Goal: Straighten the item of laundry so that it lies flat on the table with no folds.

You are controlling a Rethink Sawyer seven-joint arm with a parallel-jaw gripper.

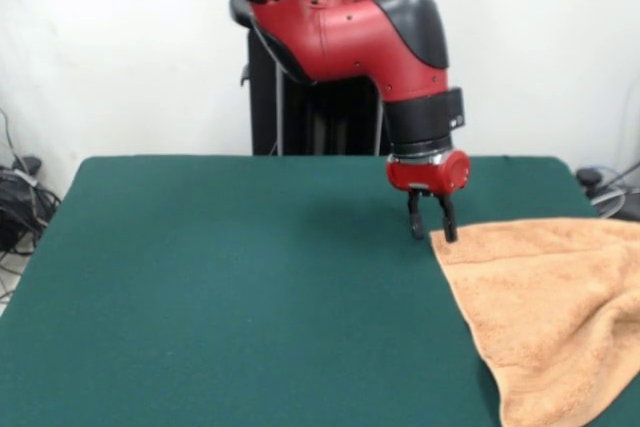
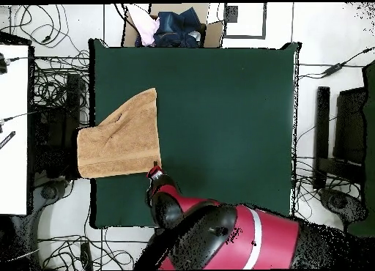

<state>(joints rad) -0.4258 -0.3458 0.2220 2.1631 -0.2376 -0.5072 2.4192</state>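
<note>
The tan towel (image 1: 545, 307) lies at the right side of the dark green table (image 1: 220, 287), with a crease running across its right part. In the overhead view the towel (image 2: 121, 140) lies at the table's (image 2: 227, 114) left edge and hangs a little over it. My gripper (image 1: 432, 231) points down at the towel's far left corner. Its fingers stand apart, and one fingertip (image 1: 450, 234) is at the corner's edge. In the overhead view the gripper (image 2: 154, 169) sits at the towel's lower right corner. Nothing is held.
A cardboard box of clothes (image 2: 172, 26) stands beyond the table's far edge in the overhead view. Cables (image 2: 47, 78) lie on the floor on both sides. The robot's black pedestal (image 1: 300, 107) stands behind the table.
</note>
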